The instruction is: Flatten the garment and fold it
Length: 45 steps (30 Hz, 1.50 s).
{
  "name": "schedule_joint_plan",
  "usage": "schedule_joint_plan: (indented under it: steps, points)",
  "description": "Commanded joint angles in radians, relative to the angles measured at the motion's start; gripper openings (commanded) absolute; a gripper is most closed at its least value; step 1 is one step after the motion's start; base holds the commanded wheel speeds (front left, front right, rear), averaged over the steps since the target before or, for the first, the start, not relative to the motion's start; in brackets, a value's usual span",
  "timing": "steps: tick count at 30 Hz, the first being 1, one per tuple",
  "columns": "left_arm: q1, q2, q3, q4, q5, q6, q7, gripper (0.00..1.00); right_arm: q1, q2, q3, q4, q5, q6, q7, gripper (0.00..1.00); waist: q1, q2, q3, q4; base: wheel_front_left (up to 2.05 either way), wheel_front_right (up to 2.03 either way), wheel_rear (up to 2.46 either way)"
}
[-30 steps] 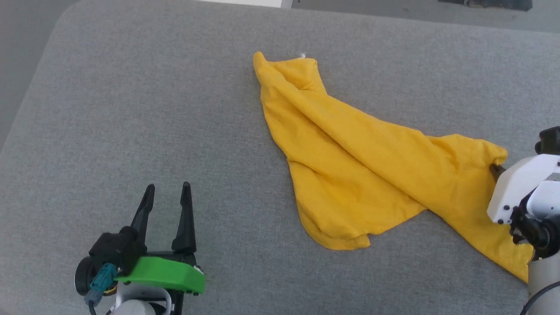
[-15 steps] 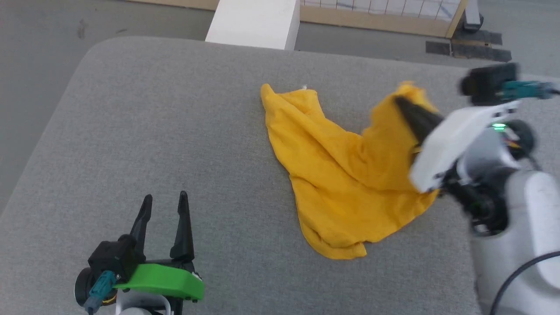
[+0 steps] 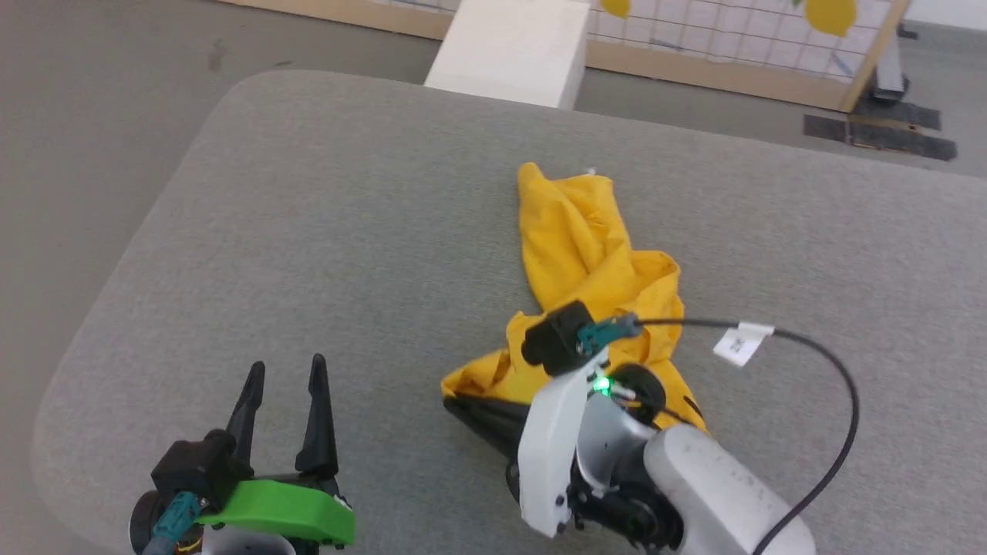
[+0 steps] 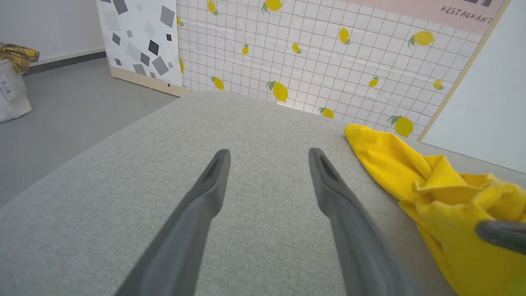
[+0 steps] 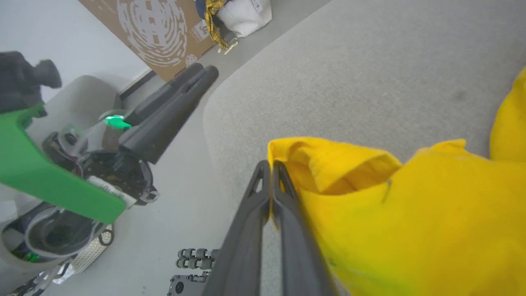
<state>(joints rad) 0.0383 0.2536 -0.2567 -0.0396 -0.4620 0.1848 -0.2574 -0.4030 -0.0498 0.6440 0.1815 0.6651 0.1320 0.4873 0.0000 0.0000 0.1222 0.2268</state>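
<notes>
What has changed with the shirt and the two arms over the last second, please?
The right pincer, shut on an edge of the garment, swung up from the robot's right and across toward its left, so the garment now lies bunched rather than stretched out. Nothing was let go. The left pincer stayed open and idle, and the garment's far end stayed on the grey table. The head view itself also shifted.

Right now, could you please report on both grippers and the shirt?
Left gripper open, holding nothing. Right gripper shut on shirt edge. Shirt bunched on grey cushion, not flat. Arm cable arcs near it.
</notes>
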Motion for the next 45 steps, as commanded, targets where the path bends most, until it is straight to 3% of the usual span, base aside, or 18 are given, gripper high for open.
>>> schedule_joint_plan:
  steps: [1, 5, 10, 14, 17, 23, 27, 33, 41, 42, 43, 44, 45]
  points:
    - [0.012, -0.003, -0.006, 0.008, -0.003, -0.008, -0.004, 1.00, 0.012, -0.001, 0.027, 0.078, -0.005, -0.001, -0.028, 1.00, 0.0000, 0.0000, -0.006, 0.053, 0.00, 0.00, 0.00]
    - [0.014, -0.007, -0.016, 0.020, -0.005, -0.010, -0.004, 1.00, -0.009, -0.001, 0.053, 0.167, -0.024, -0.001, -0.083, 1.00, 0.0000, 0.0000, -0.015, 0.073, 0.00, 0.00, 0.00]
    - [0.029, -0.005, -0.013, 0.022, -0.006, -0.004, -0.004, 1.00, -0.060, -0.001, 0.012, 0.140, 0.020, -0.001, -0.142, 1.00, 0.0000, 0.0000, -0.034, 0.063, 0.00, 0.00, 0.00]
    - [0.035, -0.001, -0.009, 0.011, -0.007, -0.001, -0.004, 1.00, -0.106, -0.001, -0.104, 0.092, -0.012, -0.001, -0.170, 1.00, 0.0000, 0.0000, -0.034, 0.039, 0.00, 0.00, 0.00]
    - [0.035, 0.000, -0.008, 0.001, -0.006, 0.002, -0.004, 1.00, -0.127, -0.001, -0.236, 0.061, -0.118, -0.001, -0.155, 1.00, 0.0000, 0.0000, -0.021, 0.018, 0.00, 0.00, 0.00]
    - [0.014, -0.009, -0.013, -0.008, -0.004, -0.003, -0.004, 1.00, -0.108, -0.008, -0.511, 0.012, -0.330, -0.001, -0.044, 1.00, 0.0000, 0.0000, 0.023, -0.001, 0.00, 0.00, 0.00]
    - [-0.010, -0.020, -0.019, -0.006, -0.004, -0.013, -0.004, 1.00, -0.089, -0.010, -0.620, 0.003, -0.437, -0.001, 0.021, 1.00, 0.0000, 0.0000, 0.063, 0.004, 0.00, 0.00, 0.00]
    - [-0.047, -0.034, -0.019, 0.006, 0.005, -0.030, -0.004, 1.00, -0.083, -0.004, -0.675, 0.055, -0.483, -0.001, 0.108, 1.00, 0.0000, 0.0000, 0.118, 0.025, 0.00, 0.00, 0.00]
    - [-0.080, -0.059, -0.017, 0.032, 0.019, -0.055, -0.004, 1.00, -0.107, -0.001, -0.658, 0.191, -0.480, -0.001, 0.165, 1.00, 0.0000, 0.0000, 0.151, 0.066, 0.00, 0.00, 0.00]
    - [-0.081, -0.061, -0.016, 0.035, 0.021, -0.058, -0.004, 1.00, -0.107, -0.001, -0.650, 0.209, -0.474, -0.001, 0.173, 0.95, 0.0000, 0.0000, 0.152, 0.070, 0.00, 0.00, 0.00]
    - [-0.082, -0.064, -0.016, 0.038, 0.023, -0.061, -0.004, 1.00, -0.108, -0.001, -0.639, 0.226, -0.468, -0.001, 0.179, 0.52, 0.0000, 0.0000, 0.153, 0.073, 0.00, 0.00, 0.00]
    - [-0.083, -0.066, -0.015, 0.041, 0.025, -0.063, -0.004, 1.00, -0.109, -0.001, -0.638, 0.239, -0.464, -0.001, 0.181, 0.41, 0.0000, 0.0000, 0.153, 0.076, 0.00, 0.00, 0.00]
    - [-0.084, -0.069, -0.013, 0.044, 0.027, -0.065, -0.004, 1.00, -0.109, -0.001, -0.637, 0.253, -0.461, -0.001, 0.181, 0.00, 0.0000, 0.0000, 0.153, 0.078, 0.00, 0.00, 0.00]
